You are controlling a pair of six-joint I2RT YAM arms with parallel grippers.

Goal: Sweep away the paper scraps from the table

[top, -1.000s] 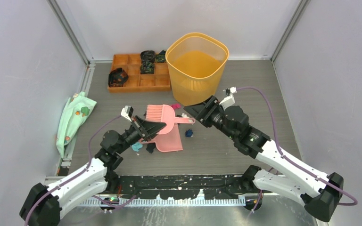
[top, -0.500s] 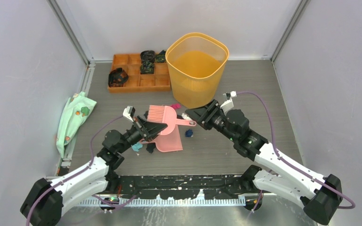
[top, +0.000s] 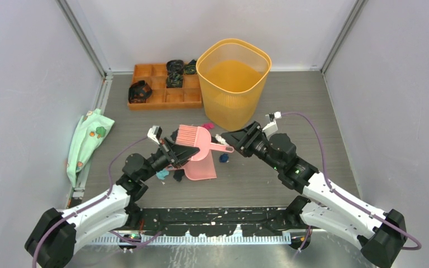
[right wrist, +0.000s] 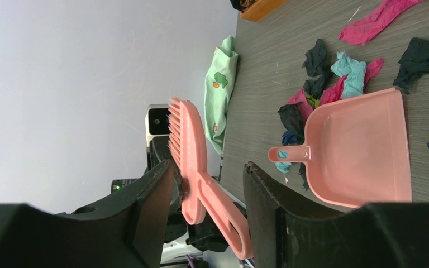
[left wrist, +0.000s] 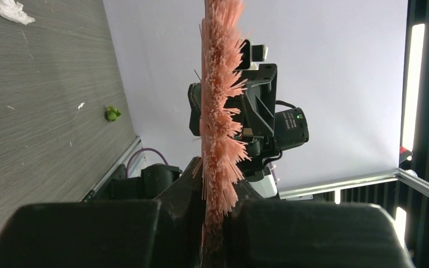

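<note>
Left gripper (top: 174,149) pinches the pink brush (top: 192,135) above the dustpan (top: 202,167). Right gripper (right wrist: 209,174), spread, straddles its handle. Releasing early risks dropping it and scattering the paper scraps (right wrist: 353,71).

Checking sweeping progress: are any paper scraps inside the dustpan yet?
No, the dustpan lies bare, with the paper scraps on the table beside it.

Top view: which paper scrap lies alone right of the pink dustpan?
The dark blue crumpled paper scrap, alone off the right edge of the pink plastic dustpan; the teal scrap and black scrap sit left.
</note>
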